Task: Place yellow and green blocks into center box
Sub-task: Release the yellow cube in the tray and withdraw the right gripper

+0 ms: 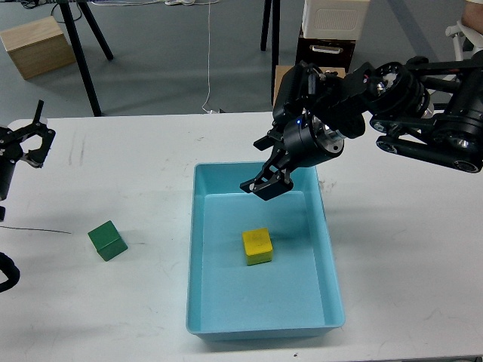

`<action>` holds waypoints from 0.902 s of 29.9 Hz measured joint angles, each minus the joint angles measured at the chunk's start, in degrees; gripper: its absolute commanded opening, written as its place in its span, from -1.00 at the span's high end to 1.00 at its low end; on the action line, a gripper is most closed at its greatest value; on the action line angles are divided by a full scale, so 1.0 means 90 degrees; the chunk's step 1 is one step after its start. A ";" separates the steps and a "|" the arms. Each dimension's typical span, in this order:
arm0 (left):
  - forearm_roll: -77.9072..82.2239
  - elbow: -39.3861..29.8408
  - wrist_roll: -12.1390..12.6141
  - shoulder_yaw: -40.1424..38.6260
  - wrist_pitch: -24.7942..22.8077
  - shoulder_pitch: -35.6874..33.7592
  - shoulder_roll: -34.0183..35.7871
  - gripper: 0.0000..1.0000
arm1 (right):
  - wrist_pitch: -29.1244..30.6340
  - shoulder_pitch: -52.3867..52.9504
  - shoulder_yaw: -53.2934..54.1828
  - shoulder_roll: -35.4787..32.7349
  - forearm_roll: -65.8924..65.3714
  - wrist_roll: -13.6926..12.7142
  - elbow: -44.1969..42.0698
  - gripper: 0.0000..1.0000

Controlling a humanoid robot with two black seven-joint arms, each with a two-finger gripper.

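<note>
The yellow block [257, 246] lies loose on the floor of the light blue box [207, 302] at the table's middle. The green block [106, 240] sits on the white table to the left of the box. My right gripper [263, 183] hangs above the box's far part, up and slightly right of the yellow block, open and empty. My left gripper [30, 141] is at the far left edge of the view, well behind the green block, fingers spread and empty.
A thin black cable [34, 229] sticks out from my left arm over the table, left of the green block. Beyond the table stand a wooden stool [311, 87], a wooden box [38, 45] and black stand legs [84, 38] on the floor.
</note>
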 measured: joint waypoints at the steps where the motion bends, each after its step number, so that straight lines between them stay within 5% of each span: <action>1: 0.0519 0.0175 0.0000 0.0010 0.0035 -0.0138 0.0220 -1.00 | -0.0042 -0.0132 0.0280 -0.0001 0.0193 0.0001 -0.0094 -0.95; 9: 0.3312 0.2187 0.0000 -0.0049 -0.0059 -0.1601 0.1114 -1.00 | -0.0130 -0.1086 0.2592 0.0303 0.1350 0.0002 -0.0281 -0.95; 14: 0.3894 0.3459 0.0000 -0.0027 -0.1163 -0.2642 0.1291 -1.00 | -0.0663 -0.1717 0.3584 0.0484 0.2080 0.0002 -0.0236 -0.95; 19: 0.6680 0.3586 0.0000 0.0009 -0.1426 -0.3302 0.1554 -1.00 | -0.1614 -0.2387 0.4170 0.0436 0.3127 0.0001 -0.0128 -0.97; 27: 1.0340 0.2072 -0.0001 0.0117 -0.0451 -0.3481 0.1941 -1.00 | -0.1944 -0.3604 0.5779 0.0056 0.5261 -0.0162 0.0553 -0.97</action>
